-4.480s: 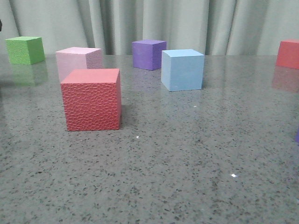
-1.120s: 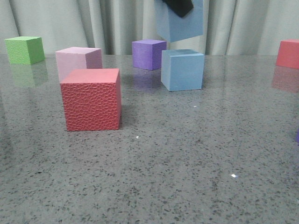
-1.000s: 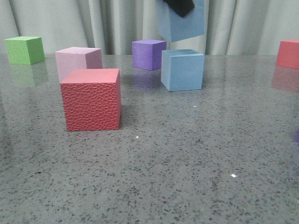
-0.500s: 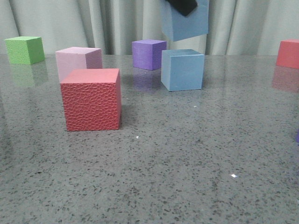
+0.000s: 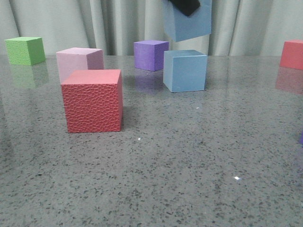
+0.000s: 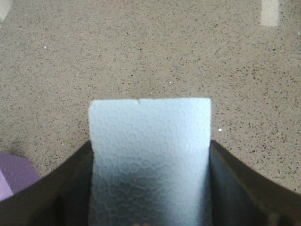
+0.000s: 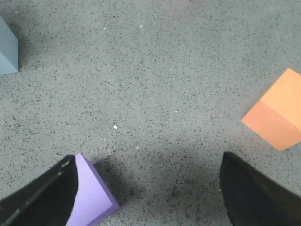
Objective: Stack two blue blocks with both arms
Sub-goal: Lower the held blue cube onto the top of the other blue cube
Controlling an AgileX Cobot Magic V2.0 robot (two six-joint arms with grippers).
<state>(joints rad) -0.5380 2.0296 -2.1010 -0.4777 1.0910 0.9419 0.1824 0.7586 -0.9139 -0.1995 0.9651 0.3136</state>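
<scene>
One blue block (image 5: 184, 71) sits on the grey table, right of centre at the back. The second blue block (image 5: 188, 24) hangs in the air just above it, slightly tilted, with a small gap between them. My left gripper (image 5: 185, 5) is shut on this upper block from above; only its black tip shows at the top edge of the front view. In the left wrist view the held block (image 6: 149, 155) fills the space between the two black fingers (image 6: 70, 188). My right gripper (image 7: 148, 197) is open and empty over the table, out of the front view.
A textured red cube (image 5: 93, 100) stands front left, a pink cube (image 5: 78, 61) behind it, a green cube (image 5: 25, 50) far left, a purple cube (image 5: 150, 54) at the back, another red cube (image 5: 291, 54) far right. By the right gripper lie a lilac cube (image 7: 91, 197) and an orange cube (image 7: 275, 117).
The left gripper has come into view with the second blue block. Over the last second that block has stayed still above the resting one.
</scene>
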